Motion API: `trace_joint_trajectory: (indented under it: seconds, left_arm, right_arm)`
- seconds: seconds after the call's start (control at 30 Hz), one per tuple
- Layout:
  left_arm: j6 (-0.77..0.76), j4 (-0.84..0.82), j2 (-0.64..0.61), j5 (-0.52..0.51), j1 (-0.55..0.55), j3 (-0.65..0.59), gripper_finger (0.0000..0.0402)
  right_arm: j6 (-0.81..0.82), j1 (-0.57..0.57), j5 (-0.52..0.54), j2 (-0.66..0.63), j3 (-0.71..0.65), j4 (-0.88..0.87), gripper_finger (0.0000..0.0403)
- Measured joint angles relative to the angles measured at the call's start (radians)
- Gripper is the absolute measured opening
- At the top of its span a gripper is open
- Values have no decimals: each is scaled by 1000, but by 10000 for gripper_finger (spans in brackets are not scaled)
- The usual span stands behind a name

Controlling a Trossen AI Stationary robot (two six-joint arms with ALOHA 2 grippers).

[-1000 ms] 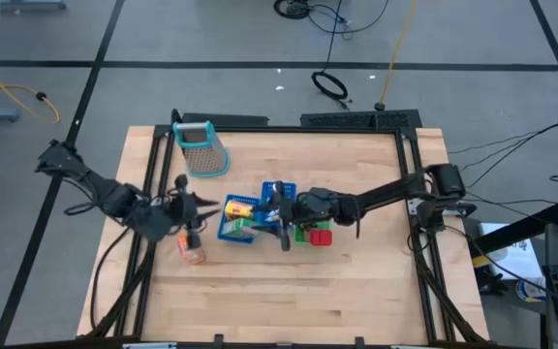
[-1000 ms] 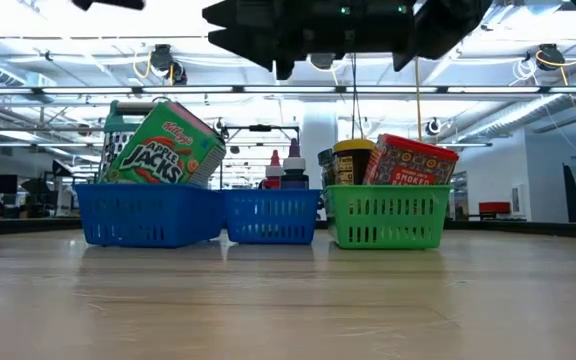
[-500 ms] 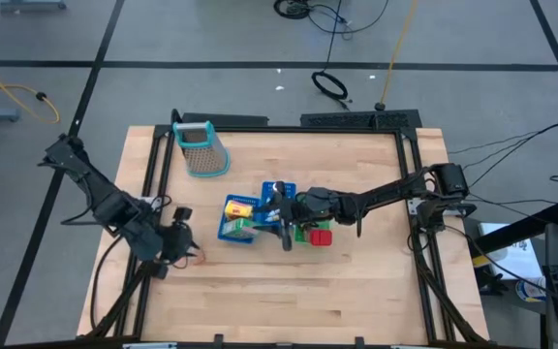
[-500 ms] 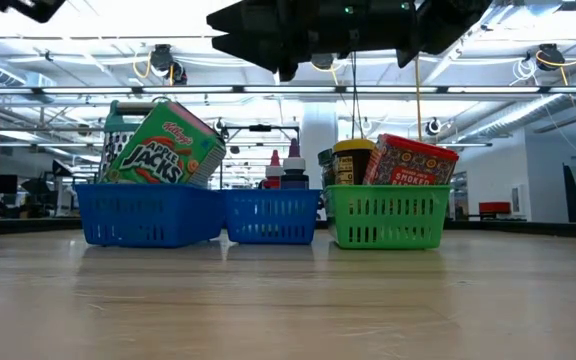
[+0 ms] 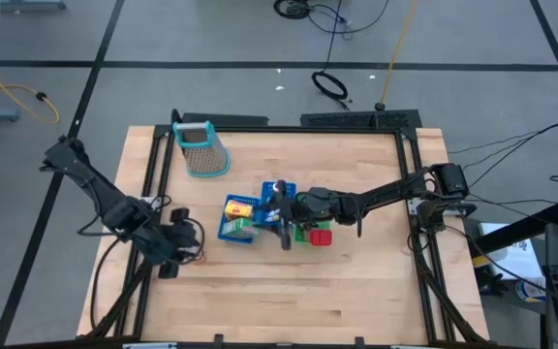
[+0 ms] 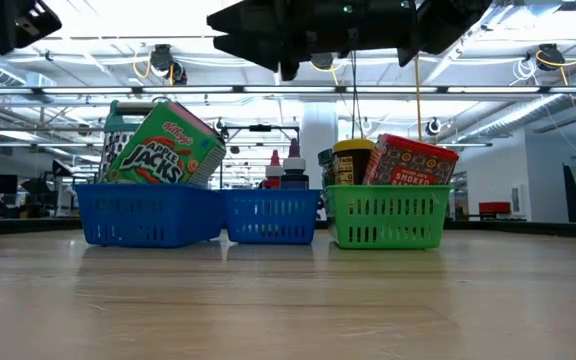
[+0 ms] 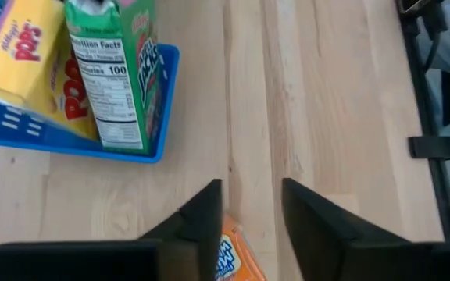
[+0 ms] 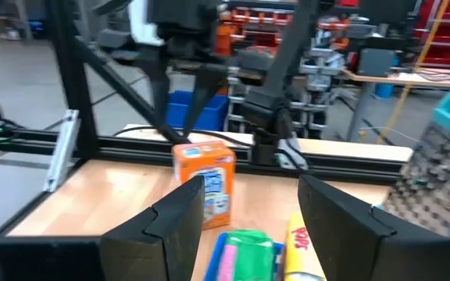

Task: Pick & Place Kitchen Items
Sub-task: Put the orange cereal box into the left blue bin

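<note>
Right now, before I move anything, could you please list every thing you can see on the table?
Blue baskets: two, blue, side by side at mid-table
Green basket: one, green, beside them
Cereal box: one, green, tilted in a blue basket
Yellow box: one, yellow, same basket
Small bottles: at least two, red and dark, other blue basket
Jar: one, yellow lid, green basket
Red block: one, red, green basket
Orange packet: one, orange, on the table
Grater: one, metal and teal, far left corner
Left gripper: open, above the packet
Right gripper: open, over the baskets

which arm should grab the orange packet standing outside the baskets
Left. The left gripper hangs open directly above the orange packet near the table's left edge, while the right gripper sits over the baskets.
</note>
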Motion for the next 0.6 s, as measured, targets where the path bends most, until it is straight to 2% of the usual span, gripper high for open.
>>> trace_joint_trajectory:
  seconds: [0.17, 0.3, 0.4, 0.6]
  left_arm:
    - [36, 1, 37, 1, -3, 0, 206]
    - [202, -1, 54, 43, -9, 0, 253]
    - [316, -10, 56, 54, -9, 0, 270]
    - [391, -129, 56, 62, -10, 0, 278]
  right_arm:
    - [0, -1, 22, 0, 0, -1, 199]
    - [0, -1, 22, 0, 0, -1, 199]
    - [0, 0, 22, 0, 0, -1, 199]
    - [0, -1, 24, 0, 0, -1, 199]
